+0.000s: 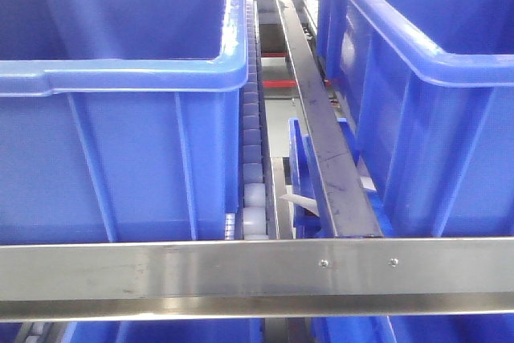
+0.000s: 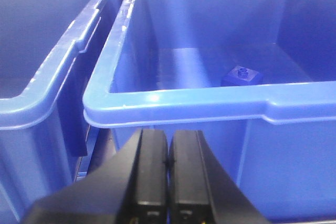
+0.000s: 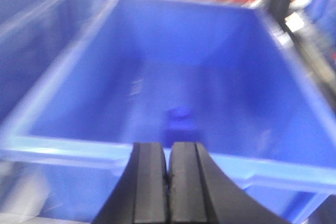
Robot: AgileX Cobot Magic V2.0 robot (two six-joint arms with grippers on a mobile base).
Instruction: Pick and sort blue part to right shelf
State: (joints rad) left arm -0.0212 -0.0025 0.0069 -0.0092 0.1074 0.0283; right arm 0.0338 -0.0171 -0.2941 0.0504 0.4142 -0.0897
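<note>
While both end effectors sit pressed together and empty outside the bins, the left end effector (image 2: 167, 161) faces a bin (image 2: 173, 100) on the right shelf (image 1: 257, 267) holding a blue part (image 2: 242, 75); the right end effector (image 3: 168, 174) faces a blurred bin (image 3: 131, 150) with what looks like another blue part (image 3: 180, 120).

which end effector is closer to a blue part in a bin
Hard to rank: each wrist view shows its own bin. The shut right end effector sits at the rim in line with its blue part; the shut left end effector is offset from its blue part.
</note>
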